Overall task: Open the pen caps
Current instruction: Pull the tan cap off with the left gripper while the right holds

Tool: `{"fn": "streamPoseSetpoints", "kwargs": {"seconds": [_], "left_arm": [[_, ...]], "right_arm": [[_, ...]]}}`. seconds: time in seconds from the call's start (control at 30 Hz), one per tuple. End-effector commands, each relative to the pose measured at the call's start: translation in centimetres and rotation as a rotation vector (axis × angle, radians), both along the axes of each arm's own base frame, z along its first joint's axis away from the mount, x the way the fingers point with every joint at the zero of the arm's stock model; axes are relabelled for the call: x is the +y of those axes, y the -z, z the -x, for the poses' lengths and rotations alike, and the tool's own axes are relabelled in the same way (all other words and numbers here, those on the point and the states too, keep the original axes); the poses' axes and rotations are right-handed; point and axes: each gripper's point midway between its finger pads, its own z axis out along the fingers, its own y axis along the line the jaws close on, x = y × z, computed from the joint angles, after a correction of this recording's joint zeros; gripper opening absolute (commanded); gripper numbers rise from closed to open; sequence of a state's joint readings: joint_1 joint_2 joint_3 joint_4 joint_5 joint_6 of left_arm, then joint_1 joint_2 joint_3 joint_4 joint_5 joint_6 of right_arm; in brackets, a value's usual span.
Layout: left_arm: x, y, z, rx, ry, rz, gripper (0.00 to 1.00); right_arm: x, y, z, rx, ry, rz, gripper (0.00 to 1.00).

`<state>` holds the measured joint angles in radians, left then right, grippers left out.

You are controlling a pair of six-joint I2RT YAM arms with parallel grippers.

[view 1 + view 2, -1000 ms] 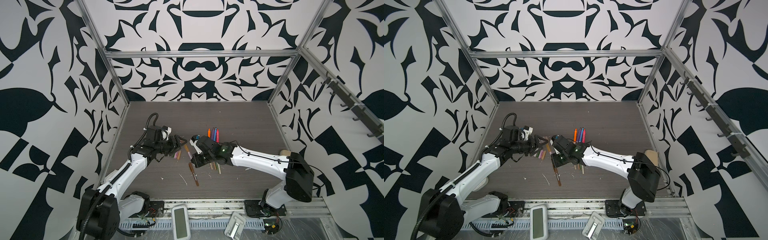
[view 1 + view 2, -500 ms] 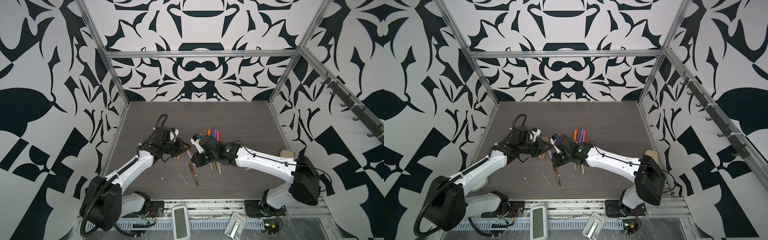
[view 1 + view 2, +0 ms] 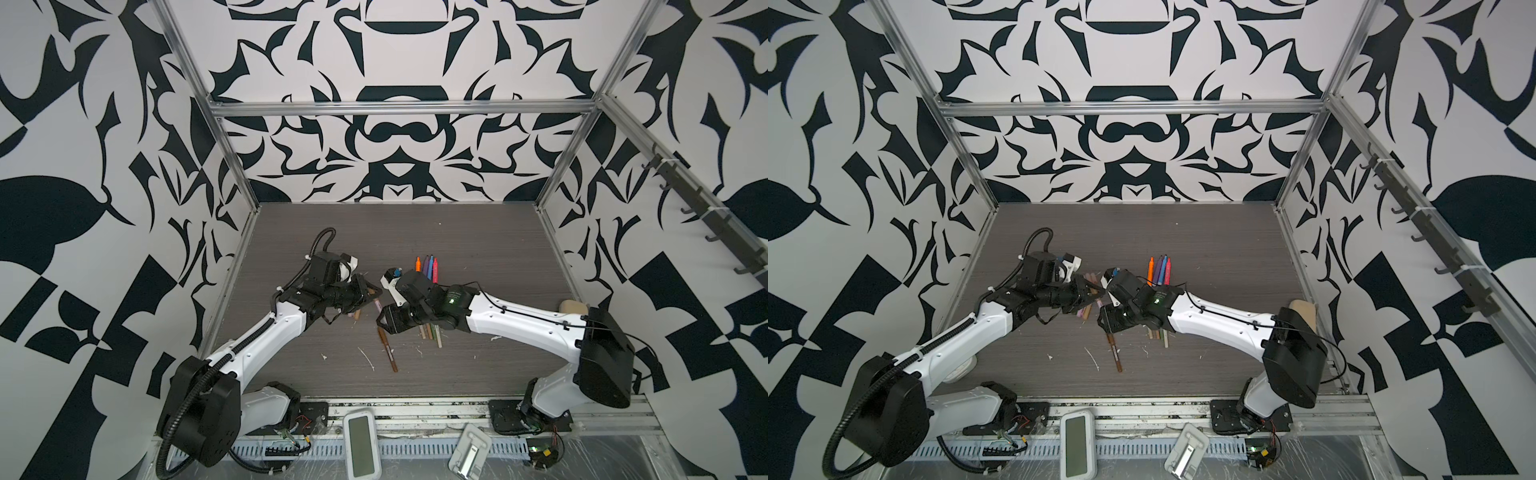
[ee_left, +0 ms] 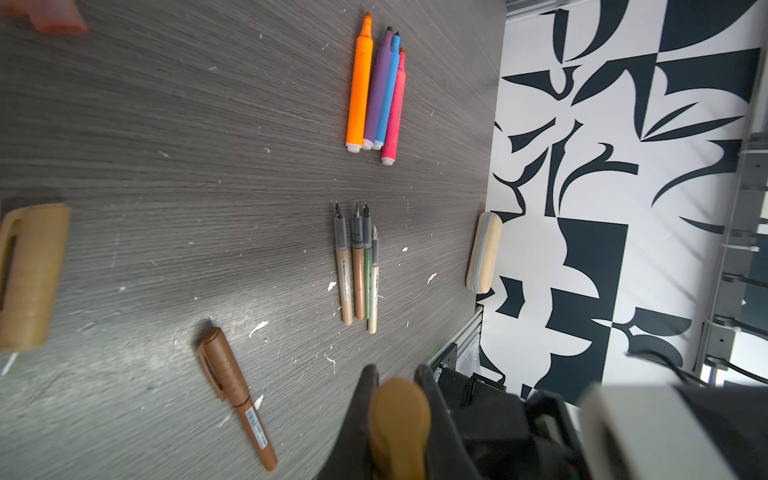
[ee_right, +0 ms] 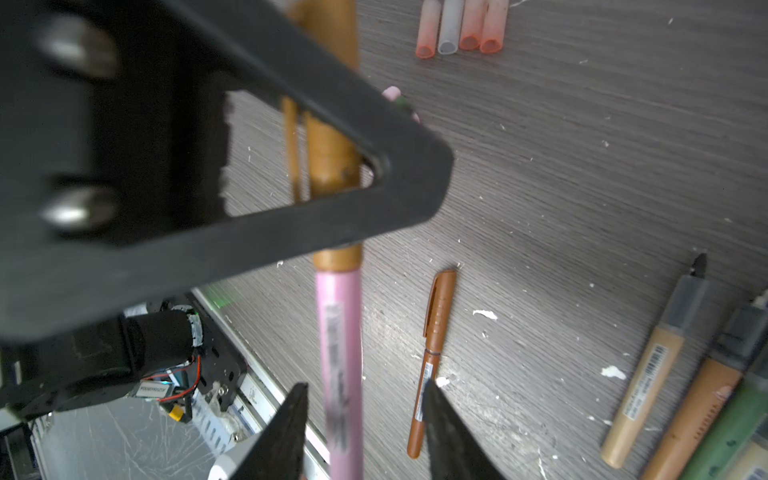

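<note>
The step in hand looks like the uncapping of one pen. A pink pen [image 5: 338, 332] wearing a gold cap [image 5: 330, 137] is held above the table [image 5: 582, 166] between the two arms. The cap is not yet off: its rim sits flush on the barrel at the centre of the right wrist view.

The left gripper [image 4: 397, 395] is clamped on that cap. In the left wrist view the cap's rounded end pokes out between the fingers at the bottom middle of the frame. The right gripper [image 5: 363, 399] has its jaws apart, one finger on either side of the pink barrel at the bottom of the frame. A sliver of gap shows on each side (so it grips nothing, as far as I can tell).

The next move, as I judge it, calls for the right jaws to close on the barrel. The two arms then need to draw apart straight along the pen's length, since a slanted pull could jam the cap or twist the barrel out of the grip.

In the right wrist view a brown pen [image 5: 432, 361] lies capped right of centre, and four translucent caps [image 5: 461, 25] lie side by side at the top edge. In the left wrist view four bright pens [image 4: 376, 91] at upper middle and four muted pens [image 4: 357, 266] at centre lie uncapped. The brown one seems left to do.
</note>
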<state>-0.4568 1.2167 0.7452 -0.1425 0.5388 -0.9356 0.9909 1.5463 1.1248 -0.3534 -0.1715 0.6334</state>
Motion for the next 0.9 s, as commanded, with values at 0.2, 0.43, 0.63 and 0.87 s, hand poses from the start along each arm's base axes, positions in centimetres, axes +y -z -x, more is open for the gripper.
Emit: {"fn": "streamPoseSetpoints", "kwargs": {"seconds": [0.2,0.43,0.63,0.87], "left_arm": [[2.8,0.1,-2.7,-0.073,-0.05,-0.149,0.0],[9.4,-1.4,-12.3,-0.09,-0.221,-0.211,0.0],[9.6,1.2,-11.9,-0.032,-0.184,-0.267,0.0],[14.3,7.6,-7.9,0.097,-0.2,-0.578,0.0]], "right_arm": [[-0.6,-0.4,-0.3,-0.049,0.018,-0.032,0.0],[-3.0,4.1,4.4,0.051,0.037,-0.052,0.0],[-9.3,2.3,2.7,-0.022,0.159,-0.048,0.0],[-16.9,4.1,-1.0,0.018,0.339,-0.007,0.0]]}}
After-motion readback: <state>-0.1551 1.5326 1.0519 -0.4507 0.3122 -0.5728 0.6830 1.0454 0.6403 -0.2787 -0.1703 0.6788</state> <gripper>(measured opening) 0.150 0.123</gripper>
